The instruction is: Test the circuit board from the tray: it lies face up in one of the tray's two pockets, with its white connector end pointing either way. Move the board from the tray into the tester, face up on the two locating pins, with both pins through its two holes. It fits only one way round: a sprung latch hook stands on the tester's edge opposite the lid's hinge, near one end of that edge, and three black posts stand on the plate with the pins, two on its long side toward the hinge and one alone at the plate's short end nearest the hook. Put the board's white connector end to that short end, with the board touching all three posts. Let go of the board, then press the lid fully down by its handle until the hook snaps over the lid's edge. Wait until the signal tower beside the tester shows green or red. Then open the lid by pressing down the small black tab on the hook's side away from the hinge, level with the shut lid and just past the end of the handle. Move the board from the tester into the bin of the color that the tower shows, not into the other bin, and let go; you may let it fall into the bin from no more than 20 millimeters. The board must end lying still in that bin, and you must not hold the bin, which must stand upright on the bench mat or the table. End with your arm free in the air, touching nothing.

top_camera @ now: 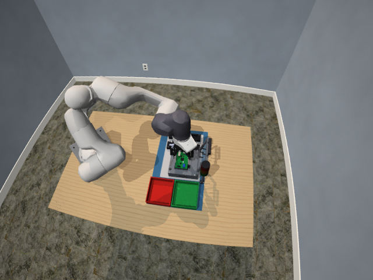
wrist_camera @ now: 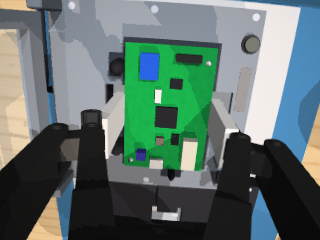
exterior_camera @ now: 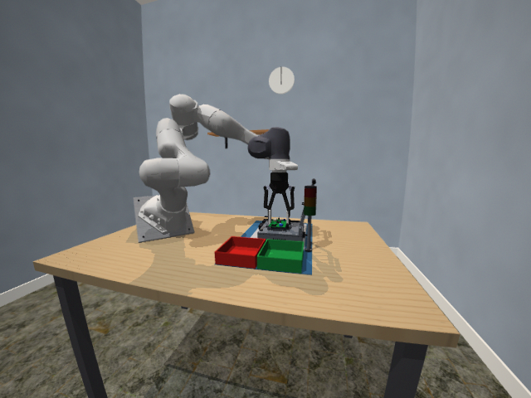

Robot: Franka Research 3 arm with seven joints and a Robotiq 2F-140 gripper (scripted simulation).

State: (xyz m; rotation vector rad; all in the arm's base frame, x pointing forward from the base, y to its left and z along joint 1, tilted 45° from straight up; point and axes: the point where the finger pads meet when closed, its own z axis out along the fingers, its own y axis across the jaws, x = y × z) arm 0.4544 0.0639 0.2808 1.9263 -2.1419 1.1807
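Looking down through the wrist camera, I have the black two-fingered hand (wrist_camera: 165, 135) about half open, with its white pads (wrist_camera: 114, 125) set against the two long edges of the green rectangular circuit board (wrist_camera: 165, 100). The board is gripped between them, face up. It sits directly under the hand and level, with a dark shadow line along its far edge, so it reads as just above the plate rather than seated on it. I cannot see the locating pins beneath it.

The board's white connector end is the end nearest the wrist; its blue square component is at the far end. One short black post (wrist_camera: 117, 67) stands on the plate just beside the board's long edge, past one fingertip and not touching the finger.

Below the hand is the grey box-shaped tester (exterior_camera: 279, 234), standing on a blue rectangular mat (top_camera: 156, 168) on the pale wooden bench (exterior_camera: 129, 265). The tester's dark-framed lid (top_camera: 208, 143) stands raised off to one side of the hand, apart from the fingers. On that same side, near the hand and about level with its fingers, stands the dark signal tower (exterior_camera: 309, 199); I see no bright lamp on it.

Beyond the tester, lower than the hand, the open red bin (exterior_camera: 236, 259) and the open green bin (exterior_camera: 279, 264) stand side by side, touching each other.
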